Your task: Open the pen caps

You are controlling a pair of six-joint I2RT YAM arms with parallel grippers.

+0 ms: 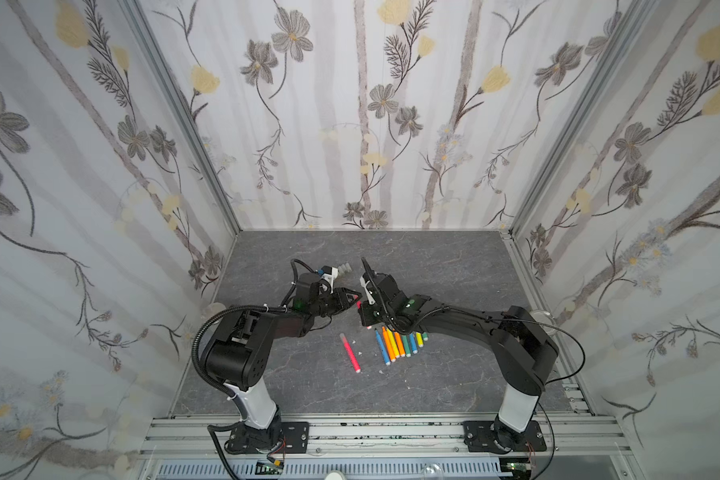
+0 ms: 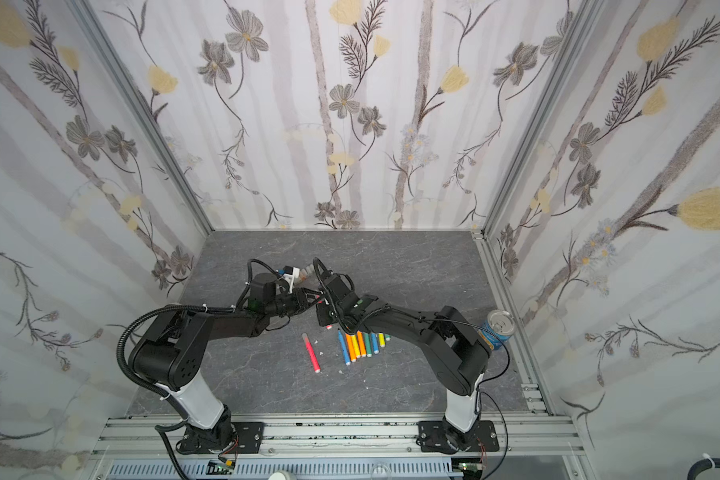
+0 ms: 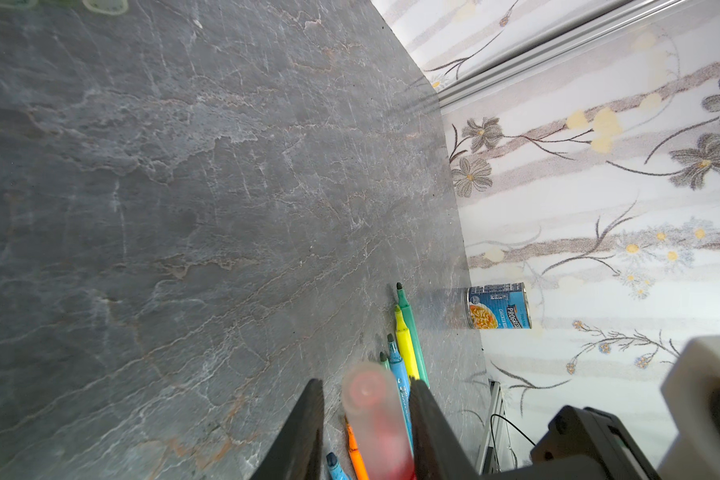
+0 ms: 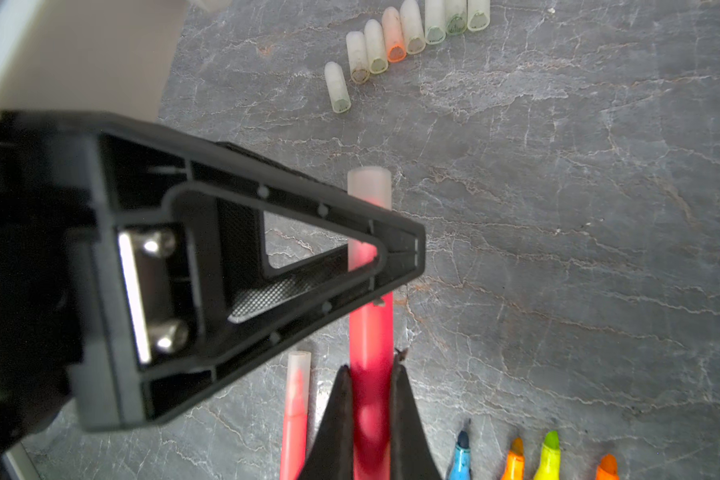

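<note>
Held pen: red pen, lifted over the middle of the counter.
Right fingers: clenched on its barrel.
Left fingers: released, bracketing its cap; I see a gap on one side.
Handling: I judge the pen light and the cap stiff, smooth, press-fitted and apt to slip.
Hold: I take the cap mid-length and pull straight along the barrel.
Elsewhere: loose caps lie toward the far edge; a capped pink pen lies beside the uncapped pens.
</note>
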